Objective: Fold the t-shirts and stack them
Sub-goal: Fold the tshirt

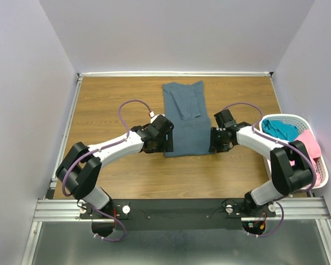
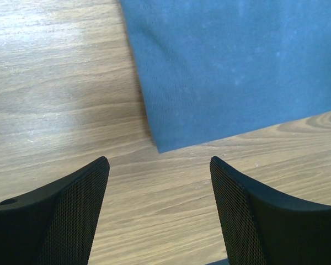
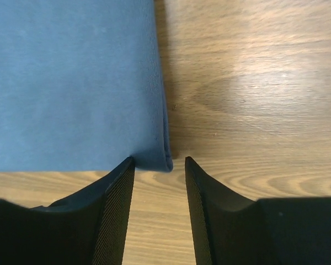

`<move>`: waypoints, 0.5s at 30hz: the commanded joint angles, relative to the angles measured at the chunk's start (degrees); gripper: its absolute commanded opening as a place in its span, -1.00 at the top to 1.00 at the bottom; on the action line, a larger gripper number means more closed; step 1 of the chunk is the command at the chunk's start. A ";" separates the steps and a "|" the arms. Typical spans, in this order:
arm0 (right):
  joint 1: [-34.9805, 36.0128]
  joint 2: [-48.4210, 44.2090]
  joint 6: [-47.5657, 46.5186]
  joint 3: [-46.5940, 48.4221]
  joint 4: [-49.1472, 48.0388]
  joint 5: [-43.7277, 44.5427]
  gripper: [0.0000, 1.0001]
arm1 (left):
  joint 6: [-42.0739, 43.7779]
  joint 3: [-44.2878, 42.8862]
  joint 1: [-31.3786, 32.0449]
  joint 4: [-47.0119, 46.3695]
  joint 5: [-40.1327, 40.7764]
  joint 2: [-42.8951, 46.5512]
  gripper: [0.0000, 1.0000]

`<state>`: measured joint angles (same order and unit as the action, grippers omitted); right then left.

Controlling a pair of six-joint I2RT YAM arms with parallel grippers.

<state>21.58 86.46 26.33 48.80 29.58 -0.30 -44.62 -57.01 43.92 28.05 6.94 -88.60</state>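
Where the arms are bolted to a metal rail (image 1: 182,208), a wood-grain table (image 1: 110,94) begins, boxed in by plain pale walls (image 1: 182,33). The left gripper (image 2: 159,161) stands spread wide and empty, with the near left corner of the slate blue-grey t-shirt (image 1: 185,118) just ahead of it. The right gripper (image 3: 159,161) is parted too, the shirt's near right corner at its mouth, unpinched. The shirt lies flat between them, reaching almost to the far edge. At the right, a white basket (image 1: 289,117) holds the teal t-shirt (image 1: 278,130) and the pink t-shirt (image 1: 311,146).
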 commanded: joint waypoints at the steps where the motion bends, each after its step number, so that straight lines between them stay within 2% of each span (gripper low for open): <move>1: 1.53 3.10 1.36 -0.54 -1.37 3.28 0.02 | -0.47 -1.87 0.90 1.30 2.73 -0.70 -0.64; 10: 3.82 5.65 1.62 -3.09 -1.64 3.64 0.08 | -0.64 -2.93 1.60 1.48 2.90 -2.63 -0.63; 13: 4.08 5.66 1.62 -3.27 -1.63 3.63 0.34 | -0.73 -3.37 1.69 1.48 2.73 -3.95 -0.63; 14: 4.17 5.74 1.54 -3.18 -1.63 3.63 0.55 | -0.73 -3.45 1.69 1.48 2.64 -4.73 -0.63; 15: 4.34 5.74 1.45 -2.92 -1.55 3.55 0.66 | -0.64 -3.80 1.78 1.48 2.64 -5.26 -0.63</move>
<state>24.95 89.52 27.66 48.29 27.00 2.13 -44.64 -58.89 45.17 28.95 7.92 -91.79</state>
